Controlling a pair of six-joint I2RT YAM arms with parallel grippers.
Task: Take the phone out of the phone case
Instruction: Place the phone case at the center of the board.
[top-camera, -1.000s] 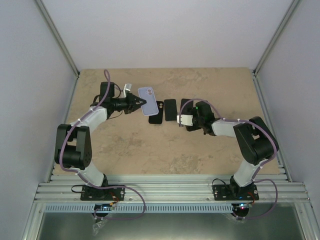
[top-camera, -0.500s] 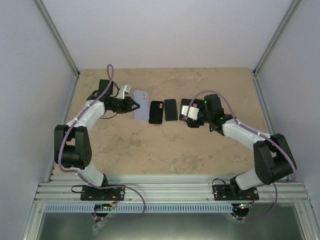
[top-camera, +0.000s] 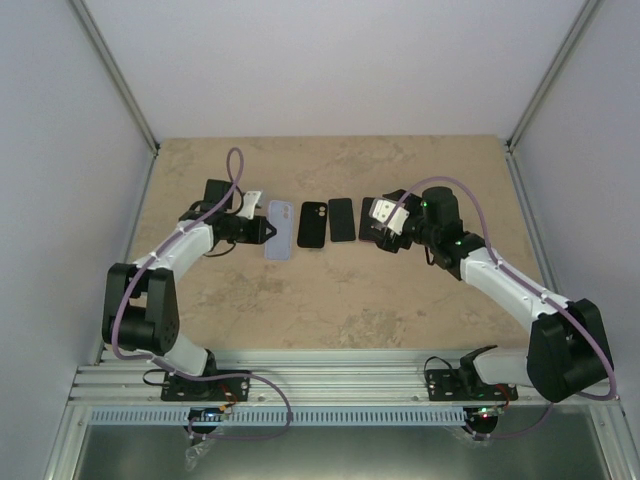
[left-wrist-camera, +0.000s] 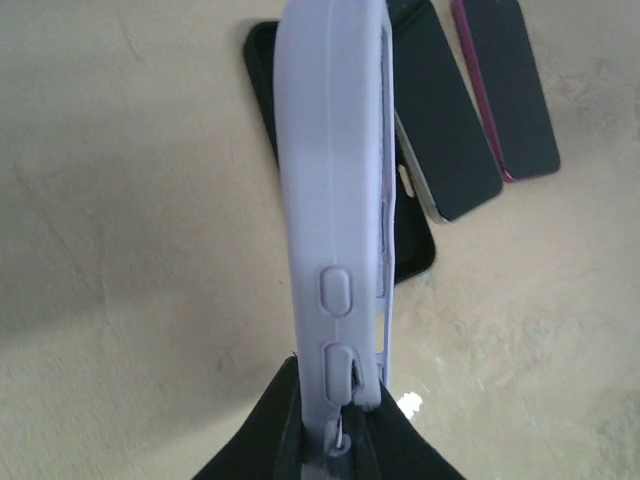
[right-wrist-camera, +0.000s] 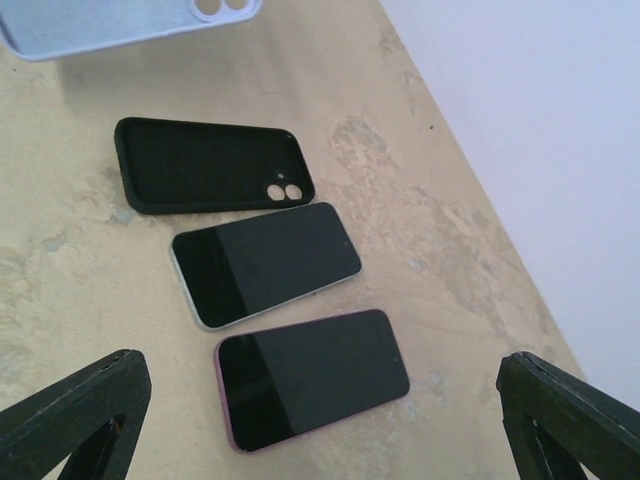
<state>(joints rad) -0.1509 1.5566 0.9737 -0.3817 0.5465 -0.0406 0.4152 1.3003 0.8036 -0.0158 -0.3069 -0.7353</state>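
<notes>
My left gripper (left-wrist-camera: 335, 405) is clamped on the end of the lilac phone case (left-wrist-camera: 335, 170), which sticks straight out ahead of its fingers. I can't tell if a phone is inside. My right gripper (right-wrist-camera: 320, 364) is spread wide above the table (right-wrist-camera: 430, 210). A pink-rimmed phone (right-wrist-camera: 300, 392) lies between its fingers, with a pale-rimmed phone (right-wrist-camera: 265, 265) just beyond and a black case (right-wrist-camera: 195, 165) farther out.

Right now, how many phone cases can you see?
2. The lilac case is held in the left claw; the black case lies flat beside the silver-edged phone. I see no others.
</notes>
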